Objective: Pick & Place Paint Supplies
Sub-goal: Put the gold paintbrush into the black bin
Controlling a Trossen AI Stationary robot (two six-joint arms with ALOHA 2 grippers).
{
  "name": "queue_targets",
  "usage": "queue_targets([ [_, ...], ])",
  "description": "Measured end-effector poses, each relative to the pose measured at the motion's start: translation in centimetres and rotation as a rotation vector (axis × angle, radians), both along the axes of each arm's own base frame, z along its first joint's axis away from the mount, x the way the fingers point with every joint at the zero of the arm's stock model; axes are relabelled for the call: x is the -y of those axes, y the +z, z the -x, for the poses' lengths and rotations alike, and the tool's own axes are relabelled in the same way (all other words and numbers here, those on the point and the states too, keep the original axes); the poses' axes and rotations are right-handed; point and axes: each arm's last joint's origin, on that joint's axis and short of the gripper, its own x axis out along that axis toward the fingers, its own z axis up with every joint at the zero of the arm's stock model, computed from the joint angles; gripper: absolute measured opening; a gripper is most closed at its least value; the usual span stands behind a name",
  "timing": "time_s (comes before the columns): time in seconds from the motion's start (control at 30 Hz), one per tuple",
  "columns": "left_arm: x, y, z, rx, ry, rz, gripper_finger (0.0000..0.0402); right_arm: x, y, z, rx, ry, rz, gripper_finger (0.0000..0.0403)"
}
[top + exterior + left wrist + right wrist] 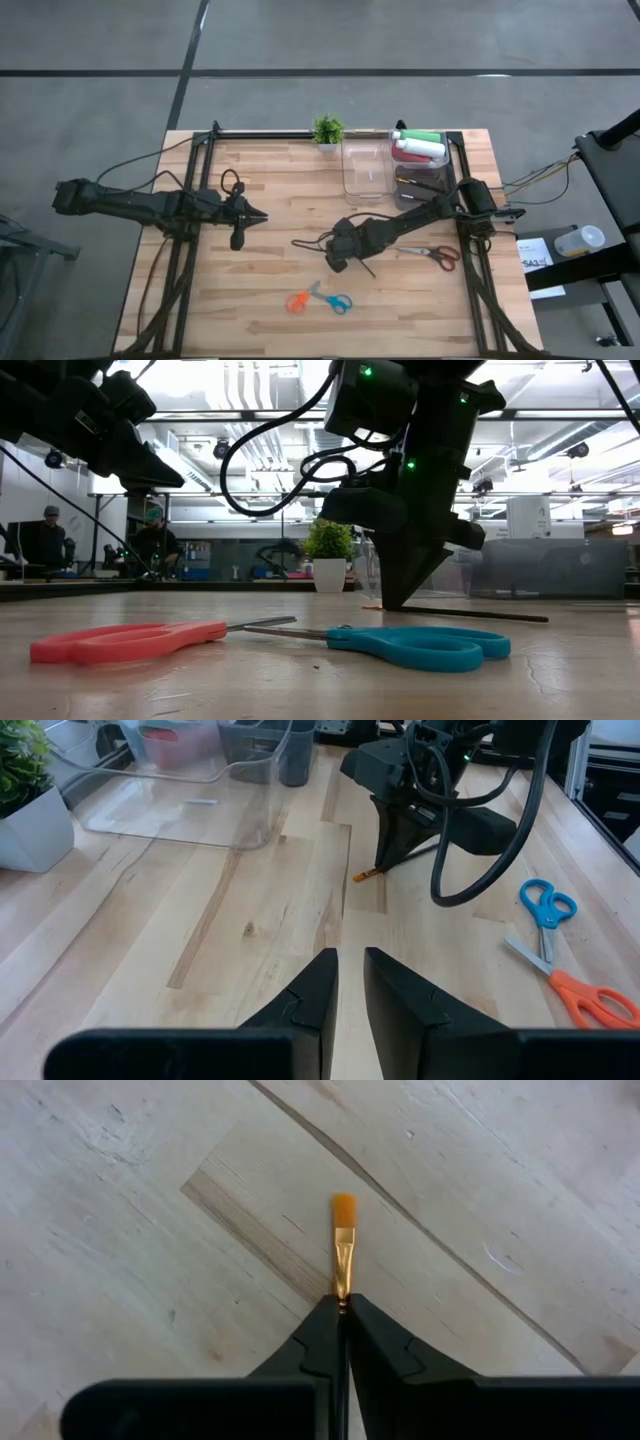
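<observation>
A thin dark brush with an orange bristle tip and a gold ferrule lies low at the table's middle. Its handle runs toward the table's right. My right gripper stands over it, pointing down, shut on it. My left gripper waits level above the table's left half, open by a narrow gap and touching nothing. Green, pink-red and white squeeze bottles lie in a bin at the far right. More dark brushes lie in the bin beside it. My right gripper pinches the brush between its two fingertips at the ferrule, just behind the bristles. The fingers come from above, pointing down, and close across the brush. The bristle end sticks out past them toward the table's left. The handle trails level along the table top toward the right.
An empty clear bin stands at the far middle, and a small potted plant stands left of it. Orange and blue scissors lie near the near edge. Red-handled scissors lie to the right. People show in the room beyond.
</observation>
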Motion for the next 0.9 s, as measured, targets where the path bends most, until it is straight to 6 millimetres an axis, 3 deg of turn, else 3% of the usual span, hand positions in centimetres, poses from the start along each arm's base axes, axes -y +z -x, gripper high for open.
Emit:
queue_targets([
  [0.9,0.0,0.0,0.0,0.0,0.0,0.0,0.0062,0.0,0.42,-0.12,0.007,0.017,0.012,0.0015],
])
